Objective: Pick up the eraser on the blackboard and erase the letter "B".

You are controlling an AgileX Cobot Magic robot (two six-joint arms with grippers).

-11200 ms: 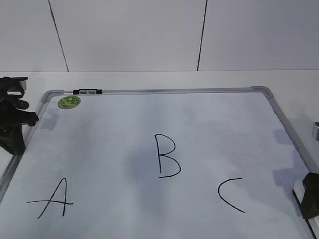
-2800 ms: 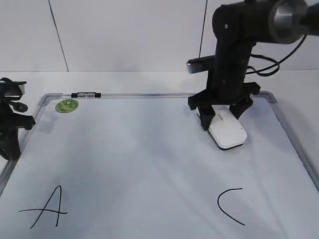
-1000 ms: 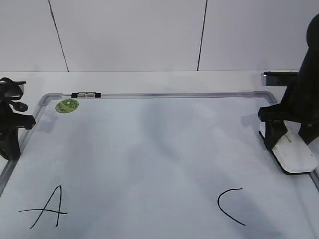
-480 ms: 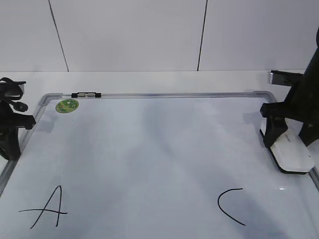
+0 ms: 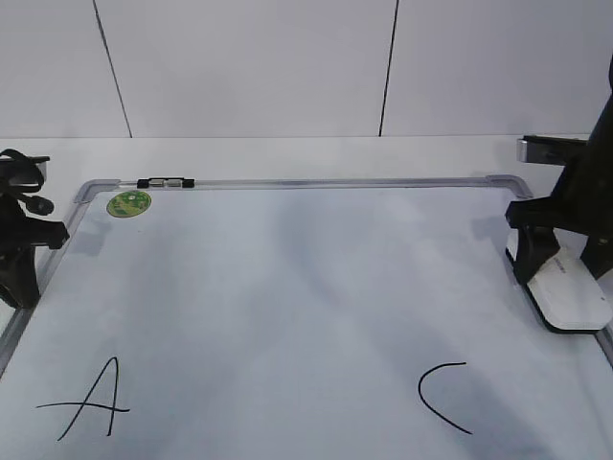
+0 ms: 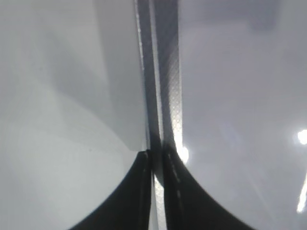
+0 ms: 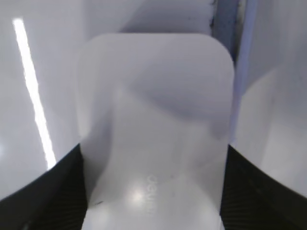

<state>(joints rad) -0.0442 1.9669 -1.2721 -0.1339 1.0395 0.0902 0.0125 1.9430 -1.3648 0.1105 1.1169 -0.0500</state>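
The white eraser [image 5: 570, 299] lies flat at the right edge of the blackboard [image 5: 287, 278]. My right gripper [image 5: 561, 273] is shut on it, one finger against each long side. In the right wrist view the eraser [image 7: 153, 110] fills the space between the two fingers [image 7: 153, 196]. No letter "B" shows; the board's middle between the "A" [image 5: 86, 407] and the "C" [image 5: 441, 395] is blank. My left gripper [image 5: 24, 273] sits at the board's left edge, its fingers [image 6: 157, 160] shut together at the grey frame rail [image 6: 165, 96].
A round green sticker [image 5: 126, 202] and a small black-and-clear marker [image 5: 166, 181] sit at the board's far left corner. The board's frame [image 5: 603, 335] runs just right of the eraser. A white wall stands behind the table.
Long ago the "B" stood in the board's middle; it is gone now. Over the last second the right gripper with the eraser shifted slightly right and settled at the board's right edge. The left arm is still.
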